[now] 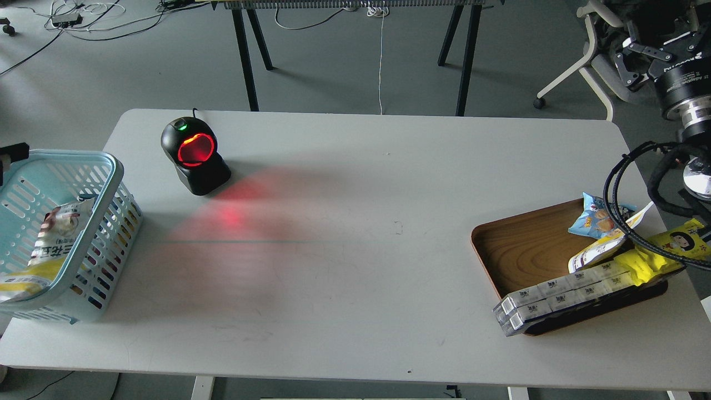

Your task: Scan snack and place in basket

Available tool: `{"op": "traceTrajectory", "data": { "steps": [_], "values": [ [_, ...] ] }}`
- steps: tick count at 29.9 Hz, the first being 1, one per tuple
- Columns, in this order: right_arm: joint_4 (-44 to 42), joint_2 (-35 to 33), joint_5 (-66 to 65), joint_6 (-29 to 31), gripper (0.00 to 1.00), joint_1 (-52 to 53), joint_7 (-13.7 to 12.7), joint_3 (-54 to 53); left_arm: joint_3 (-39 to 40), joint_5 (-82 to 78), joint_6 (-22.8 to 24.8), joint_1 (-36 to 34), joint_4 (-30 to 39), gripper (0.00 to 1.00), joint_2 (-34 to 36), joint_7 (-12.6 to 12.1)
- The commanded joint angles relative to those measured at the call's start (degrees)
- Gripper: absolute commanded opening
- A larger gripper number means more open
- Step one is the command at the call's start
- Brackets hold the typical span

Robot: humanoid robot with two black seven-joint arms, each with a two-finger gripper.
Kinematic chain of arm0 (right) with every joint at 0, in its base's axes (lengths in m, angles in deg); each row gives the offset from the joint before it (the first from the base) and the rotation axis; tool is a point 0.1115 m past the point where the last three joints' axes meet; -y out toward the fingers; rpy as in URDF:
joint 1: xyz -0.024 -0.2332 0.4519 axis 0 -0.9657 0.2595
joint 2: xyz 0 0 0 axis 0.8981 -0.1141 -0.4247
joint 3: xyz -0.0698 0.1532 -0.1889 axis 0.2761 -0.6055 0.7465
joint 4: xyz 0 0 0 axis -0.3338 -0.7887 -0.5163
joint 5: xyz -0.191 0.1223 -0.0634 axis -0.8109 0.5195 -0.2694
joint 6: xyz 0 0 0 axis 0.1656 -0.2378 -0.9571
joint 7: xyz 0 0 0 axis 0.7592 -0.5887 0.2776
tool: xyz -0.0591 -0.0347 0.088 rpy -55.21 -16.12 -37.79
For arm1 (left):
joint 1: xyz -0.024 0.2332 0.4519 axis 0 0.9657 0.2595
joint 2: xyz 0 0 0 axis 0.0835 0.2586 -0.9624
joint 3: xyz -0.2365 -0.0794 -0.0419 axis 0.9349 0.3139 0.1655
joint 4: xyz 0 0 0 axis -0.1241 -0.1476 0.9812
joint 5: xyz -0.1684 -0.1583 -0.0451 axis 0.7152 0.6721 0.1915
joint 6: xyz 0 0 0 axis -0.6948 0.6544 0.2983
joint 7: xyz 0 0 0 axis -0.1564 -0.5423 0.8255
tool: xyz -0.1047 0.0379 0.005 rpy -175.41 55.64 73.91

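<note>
- The snack pouch (25, 278) lies inside the light blue basket (114, 166), low at the near side, and only its yellow-and-white part shows above the rim.
- A second packet (58, 230) with white and brown print leans in the same basket, just behind the pouch and touching it.
- The basket stands at the left edge of the desk (355, 250), and part of it passes out of the view on the left.
- A small dark piece (12, 151) shows at the left border of the view, just above the far rim of the basket; I cannot tell if it is the left gripper, and its jaws cannot be read.
- The right gripper (647, 53) is above the floor beyond the far right corner of the desk, well apart from all goods; its fingers look spread and nothing is between them.
- A black barcode scanner (194, 155) stands near the far left corner, its round window glows red and it throws red light on the desk surface.
- A brown wooden tray (522, 244) sits at the right edge, toward the near right corner.
- In the tray lie a blue snack packet (594, 219), a long yellow wrapper (661, 253) with a cartoon face, and a row of small white boxes (555, 297) that reaches over the near rim of the tray.
- Black cables (616, 211) of the right arm hang over the right part of the tray.
</note>
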State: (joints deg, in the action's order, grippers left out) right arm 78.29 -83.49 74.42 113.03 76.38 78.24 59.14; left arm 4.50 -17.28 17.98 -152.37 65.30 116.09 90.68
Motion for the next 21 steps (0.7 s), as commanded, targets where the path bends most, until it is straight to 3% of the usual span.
{"op": "traceTrajectory", "data": {
  "steps": [1, 8, 11, 13, 17, 21],
  "values": [
    [-0.1, -0.2, 0.0, 0.0, 0.99, 0.7, 0.0, 0.0, 4.0, 15.6, 4.2, -0.1, -2.9, 0.92, -5.4, 0.0],
    [-0.2, -4.9, -0.1, 0.0, 0.99, 3.7, 0.0, 0.3, 15.2, 41.4, 13.7, -0.1, -9.0, 0.98, -14.7, 0.0],
    [-0.8, -5.2, -0.1, 0.0, 0.99, 4.8, -3.6, 0.3, 19.0, 52.1, 17.9, -0.1, -13.8, 0.99, -20.4, -0.1],
    [-2.4, -5.2, -0.1, 0.0, 0.99, 5.4, -5.7, 0.0, 20.9, 59.8, 21.0, -0.1, -18.7, 0.99, -25.2, -1.7],
    [-5.5, -4.6, -0.1, 0.0, 0.99, 7.1, -6.1, -1.4, 24.3, 74.2, 26.0, -0.1, -30.5, 0.99, -35.0, -5.8],
    [-6.3, -4.1, -0.1, 0.0, 0.98, 7.2, -6.4, -6.2, 28.6, 84.3, 28.6, -0.1, -44.5, 1.0, -45.4, -6.7]
  ]
}}
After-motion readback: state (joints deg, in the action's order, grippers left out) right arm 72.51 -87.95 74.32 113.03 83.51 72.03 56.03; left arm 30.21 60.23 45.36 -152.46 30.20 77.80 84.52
